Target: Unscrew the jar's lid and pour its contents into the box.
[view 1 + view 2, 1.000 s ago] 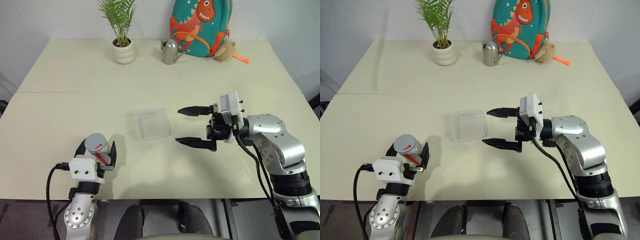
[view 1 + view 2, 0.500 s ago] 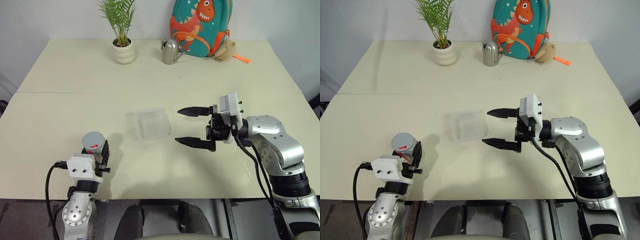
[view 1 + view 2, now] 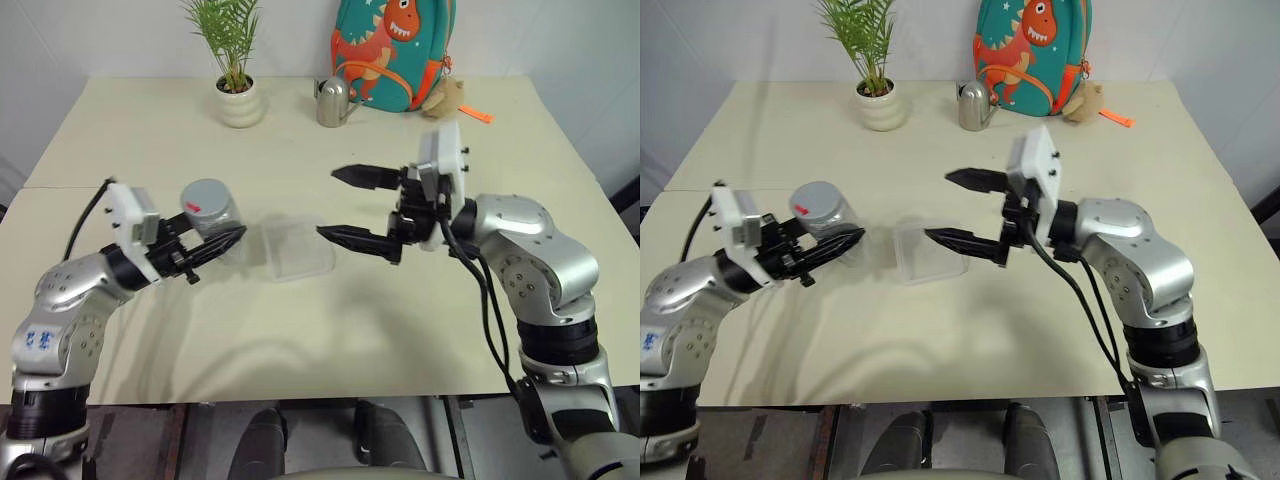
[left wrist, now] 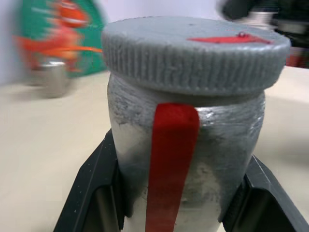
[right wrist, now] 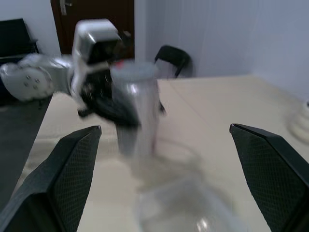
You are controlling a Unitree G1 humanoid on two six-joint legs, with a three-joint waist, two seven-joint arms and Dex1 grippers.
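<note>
- Here's the jar (image 3: 213,212), a small cylinder with frosted grey-looking sides and a red strip running down its wall, clear in my left wrist view.
- The lid (image 4: 193,53) sits on top of it, grey, ribbed round the edge, with a red mark across its flat face. It's on and level with the jar's mouth.
- I can't make out the contents through the wall of the jar.
- My left gripper (image 3: 215,243) is clamped on the jar, one black finger on each side of the lower body, below the lid. The jar is up off the table (image 3: 300,330), standing roughly upright in my grip.
- My left arm reaches out from the left side with the forearm roughly level and the gripper pointing in toward the middle of the table.
- The box (image 3: 297,249), shallow and clear with rounded corners, lies flat on the table just past my left fingertips, between my two grippers.
- My right gripper (image 3: 340,205) is spread wide and holds nothing. Its two black fingers point level toward my left side, one above the other, the lower tip showing over the box's far side.
- In my right wrist view the jar shows straight ahead between my open fingers, with the box below it.
- My right arm is bent at the elbow, forearm raised above the table, wrist turned inward toward the jar.
</note>
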